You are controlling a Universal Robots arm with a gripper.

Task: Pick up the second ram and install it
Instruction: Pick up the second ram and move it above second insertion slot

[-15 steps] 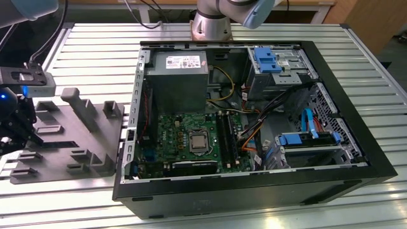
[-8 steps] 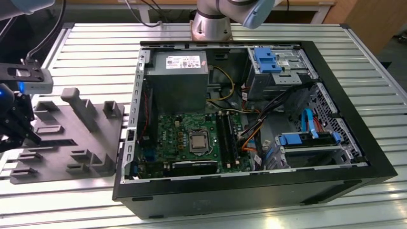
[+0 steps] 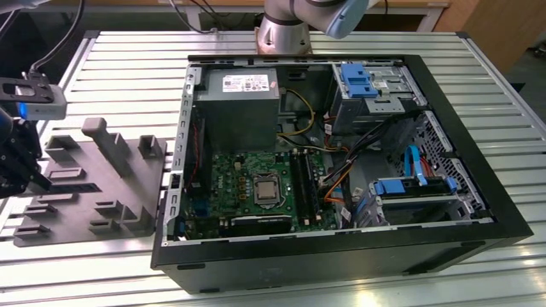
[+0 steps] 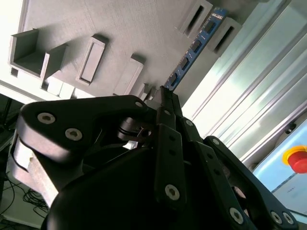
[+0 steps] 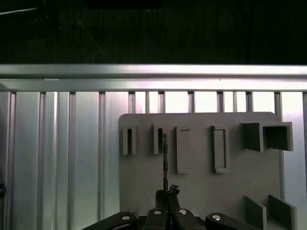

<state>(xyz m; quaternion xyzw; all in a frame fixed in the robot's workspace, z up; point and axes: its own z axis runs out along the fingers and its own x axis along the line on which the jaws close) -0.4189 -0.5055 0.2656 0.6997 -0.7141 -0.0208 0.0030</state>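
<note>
- State: gripper (image 4: 162, 96) clamped on the near end of the ram (image 4: 194, 48); in the second wrist view the blue stick, chips showing, runs out from between the tips
- Ram is held over the tray (image 4: 144, 33), far end above the raised slot blocks (image 4: 225, 31); it is lifted clear of its holder
- First wrist view: ram edge-on, a thin dark line in line with the gripper axis, no skew seen, so the grip looks centred
- Exterior view: gripper at the tray's edge on the exterior view's left, well apart from the case (image 3: 477, 217) and its board (image 3: 247, 185)
- Step in hand, my reading: the pick-up; stick gripped, install not begun
- To do it well: carry the stick on with no twist; it is already clear of the holder walls, but a tilt would likely jam it at the memory slot or lever it in the tips
- Hold is on one end only, so the long free end can swing; slow moves advised
- Risk: a pinch on a thin edge may slip; any yaw picked up here would matter at the memory slots (image 3: 305, 182), which look narrow and want the stick square
</note>
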